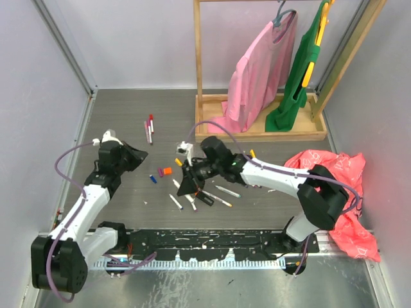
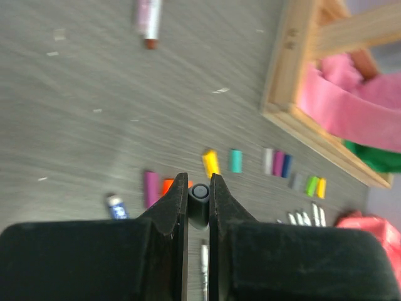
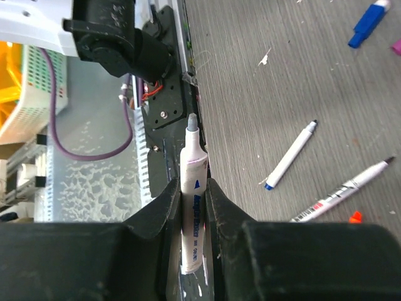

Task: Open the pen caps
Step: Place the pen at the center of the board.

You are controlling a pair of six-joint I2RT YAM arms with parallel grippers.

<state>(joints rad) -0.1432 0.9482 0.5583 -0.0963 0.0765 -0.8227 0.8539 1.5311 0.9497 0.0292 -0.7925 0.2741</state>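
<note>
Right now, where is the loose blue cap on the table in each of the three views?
Top external: blue cap left of centre.
Left wrist: lower left.
Right wrist: top right corner.
Shared landmark: the purple cap lying beside it, in all three.

The counter (image 1: 128,115) is matt grey with a fine wood-like grain. The left claw (image 2: 199,188) and right claw (image 3: 194,183) are matt black plastic. The pen (image 3: 193,157) has a smooth white plastic barrel, faintly glossy. The cap (image 2: 200,199) is blurred but seems to be shiny dark plastic. The rack (image 1: 198,64) is bare pale wood, the garments (image 1: 257,77) are soft cloth, and the red bag (image 1: 334,176) is crinkled and glossy.
</note>
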